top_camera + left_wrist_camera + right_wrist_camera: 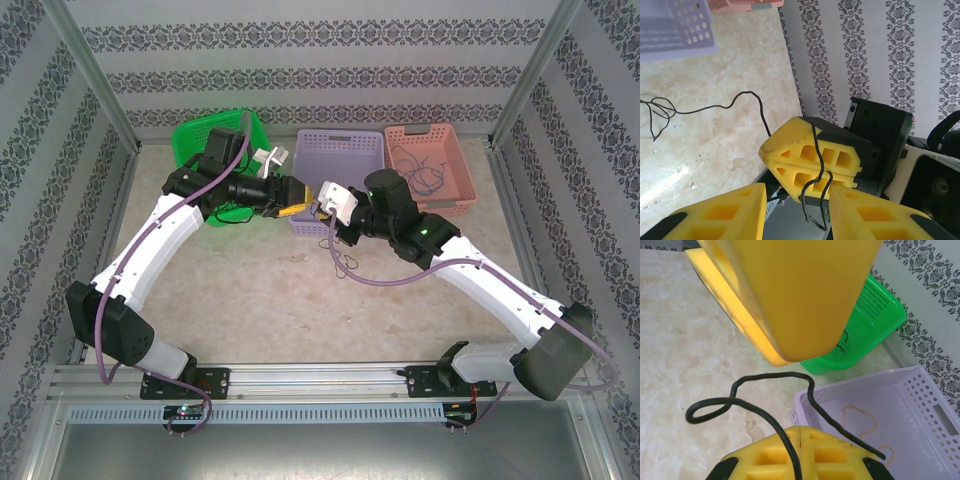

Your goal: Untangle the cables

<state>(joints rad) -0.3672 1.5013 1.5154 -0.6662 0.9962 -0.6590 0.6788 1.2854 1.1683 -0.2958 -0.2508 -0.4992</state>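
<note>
A thin black cable [337, 256] runs from my right gripper [323, 205] down to a small squiggle on the table. My right gripper [800, 440] is shut on this cable [765, 376], which loops out over its yellow fingers. In the left wrist view the cable [745, 93] crosses the table from a loose knot [660, 107], drapes over the shut right fingers [810, 160] and hangs as a loop. My left gripper [797, 200] stands open around that loop, one finger on each side. The two grippers meet tip to tip in front of the purple basket, left gripper [295, 200] on the left.
Three baskets line the back wall: green [215, 122], purple [340, 133] and pink [430, 130]. The pink one holds thin dark wires [415, 165]. A pale wire [860, 412] lies in the purple basket [920, 390]. Patterned walls enclose the table.
</note>
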